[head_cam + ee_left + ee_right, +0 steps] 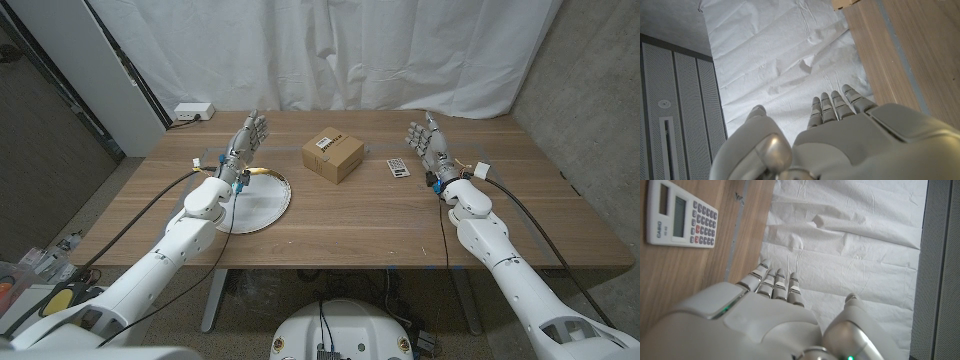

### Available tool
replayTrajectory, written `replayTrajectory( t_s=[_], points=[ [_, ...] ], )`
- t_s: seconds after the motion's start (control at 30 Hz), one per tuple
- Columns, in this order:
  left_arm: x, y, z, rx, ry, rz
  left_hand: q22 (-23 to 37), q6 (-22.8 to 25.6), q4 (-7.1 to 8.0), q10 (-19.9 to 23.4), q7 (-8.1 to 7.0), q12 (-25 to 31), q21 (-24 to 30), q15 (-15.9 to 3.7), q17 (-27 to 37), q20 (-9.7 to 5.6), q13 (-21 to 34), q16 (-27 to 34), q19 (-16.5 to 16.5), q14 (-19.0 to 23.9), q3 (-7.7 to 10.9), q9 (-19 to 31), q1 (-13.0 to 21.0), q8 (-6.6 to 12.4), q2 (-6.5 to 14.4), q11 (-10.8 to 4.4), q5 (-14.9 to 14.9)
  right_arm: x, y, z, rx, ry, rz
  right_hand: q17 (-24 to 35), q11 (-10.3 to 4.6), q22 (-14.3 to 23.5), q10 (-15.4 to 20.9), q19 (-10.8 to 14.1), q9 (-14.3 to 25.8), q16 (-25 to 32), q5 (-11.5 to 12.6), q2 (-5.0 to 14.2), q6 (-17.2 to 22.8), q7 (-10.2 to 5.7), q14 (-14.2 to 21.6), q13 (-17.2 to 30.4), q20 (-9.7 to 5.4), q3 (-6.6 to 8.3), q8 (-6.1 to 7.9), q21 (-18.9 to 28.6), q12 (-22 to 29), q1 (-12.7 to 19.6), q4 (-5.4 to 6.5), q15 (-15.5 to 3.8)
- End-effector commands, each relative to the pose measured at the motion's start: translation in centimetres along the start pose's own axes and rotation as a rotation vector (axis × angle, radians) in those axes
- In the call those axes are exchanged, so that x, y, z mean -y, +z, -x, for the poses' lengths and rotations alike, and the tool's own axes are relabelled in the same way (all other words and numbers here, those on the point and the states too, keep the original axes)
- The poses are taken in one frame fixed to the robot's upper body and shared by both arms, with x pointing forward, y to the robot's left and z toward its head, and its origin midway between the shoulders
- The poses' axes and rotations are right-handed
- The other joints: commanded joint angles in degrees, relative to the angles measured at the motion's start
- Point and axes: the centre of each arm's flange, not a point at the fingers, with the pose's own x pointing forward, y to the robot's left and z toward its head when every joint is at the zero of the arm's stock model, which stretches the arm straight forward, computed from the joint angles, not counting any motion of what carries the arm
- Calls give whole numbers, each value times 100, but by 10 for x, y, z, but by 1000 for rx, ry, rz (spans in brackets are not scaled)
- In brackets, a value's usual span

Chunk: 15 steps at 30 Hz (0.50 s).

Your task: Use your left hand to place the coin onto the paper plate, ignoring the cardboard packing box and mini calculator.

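The left hand (248,135) stands raised at the upper left of the frame, fingers apart, holding nothing, above the white paper plate (262,205). The right hand (424,137) is likewise open and empty.

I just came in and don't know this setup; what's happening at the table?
Nothing is being handled right now. The left hand and the right hand are both raised with fingers apart, holding nothing. The paper plate lies by the left arm, a cardboard box sits mid-table, and a small calculator lies beside it near the right hand. I can't make out a coin.
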Motion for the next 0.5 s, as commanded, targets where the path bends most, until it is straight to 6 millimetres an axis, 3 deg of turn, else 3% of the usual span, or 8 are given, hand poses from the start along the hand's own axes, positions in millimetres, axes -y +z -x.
replayTrajectory(
  t_s=[0.03, 0.2, 0.3, 0.5],
  points=[
    [6, 4, 5, 41, 8, -33, 21, 149, -70, 114, 4, 42, 24, 3, 5, -225, 18, 34, 104, 129, 13, 31, 132, 67, 8, -14, -26, 2, 4, 3, 9, -17, 0, 20, 4, 25, 67, 55, 17, 33, -12, -9, 51, -7, 70, 21, 4, 7, 31, 37, 53, 90, -21, -18],
    [6, 6, 11, 53, 11, -41, 20, 163, -93, 140, 5, 34, 8, -8, 4, -219, 19, 20, 97, 145, 23, 31, 176, 57, 18, -33, -30, 1, 6, 6, 3, -23, 3, 21, 8, 25, 75, 61, 17, 33, -15, -7, 61, -11, 77, 22, 5, 8, 32, 38, 52, 97, -27, -18],
    [6, 7, 12, 59, 11, -53, 21, 156, -126, 137, -34, 12, -34, -27, 3, -138, 20, 0, 31, 153, 37, 33, 238, 37, 29, -61, -35, 0, 9, 8, 7, -28, 16, 21, -1, 25, 80, 62, 17, 31, -17, -6, 62, -18, 80, 22, 4, 8, 30, 37, 52, 100, -31, -13],
    [5, 7, 15, 73, 8, -54, 24, 147, -204, 100, -92, -53, -156, -53, 4, -146, 23, -69, -213, 94, 72, 37, 385, -8, 58, -132, -54, -1, 11, 10, -2, -27, 27, 22, 8, 25, 76, 66, 18, 27, -23, -3, 69, -22, 81, 22, 7, 9, 26, 35, 44, 110, -40, -8]
  ],
)
